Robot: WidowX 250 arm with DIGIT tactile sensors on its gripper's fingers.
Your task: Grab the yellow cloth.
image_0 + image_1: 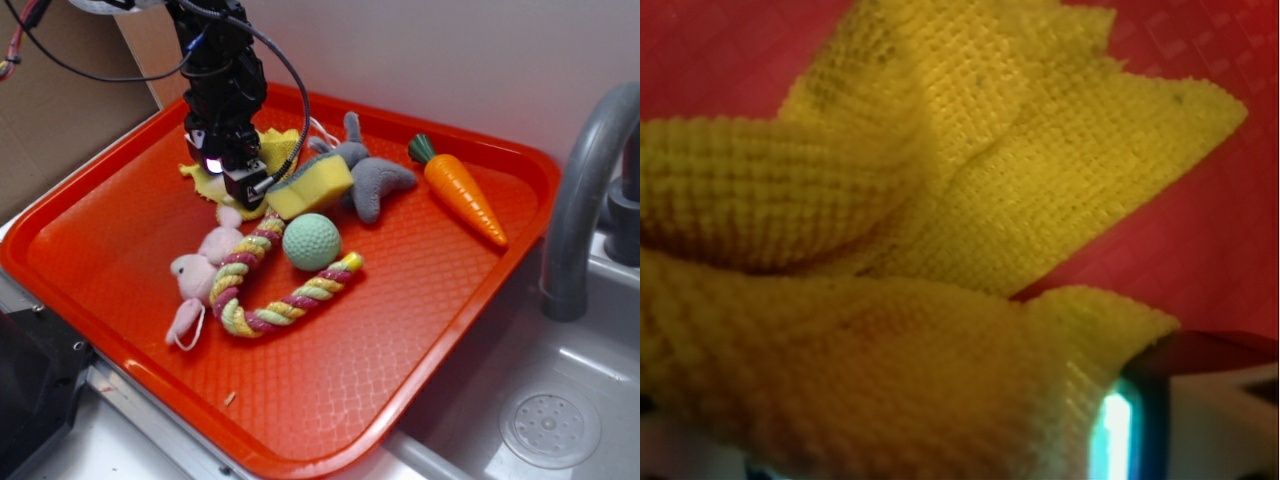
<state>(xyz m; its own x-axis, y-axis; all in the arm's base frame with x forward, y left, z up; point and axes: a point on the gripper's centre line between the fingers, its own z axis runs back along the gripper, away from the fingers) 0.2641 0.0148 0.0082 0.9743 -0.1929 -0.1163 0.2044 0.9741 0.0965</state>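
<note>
From the side, the gripper point(232, 178) is sitting low on the yellow cloth point(203, 178) near the back of the tray point(120, 260). It is mostly open, but I cannot tell whether it is closing. The sponge point(310, 186) is lying just beside it and might get bumped.

Up close, the cloth point(940, 230) is bunching in folds, so only one thin fold might get pinched and slip.

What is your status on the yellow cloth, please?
Gripper down on the yellow cloth, jaws mostly open, whether closing unclear. Cloth bunched on the orange tray. Sponge right alongside.
</note>
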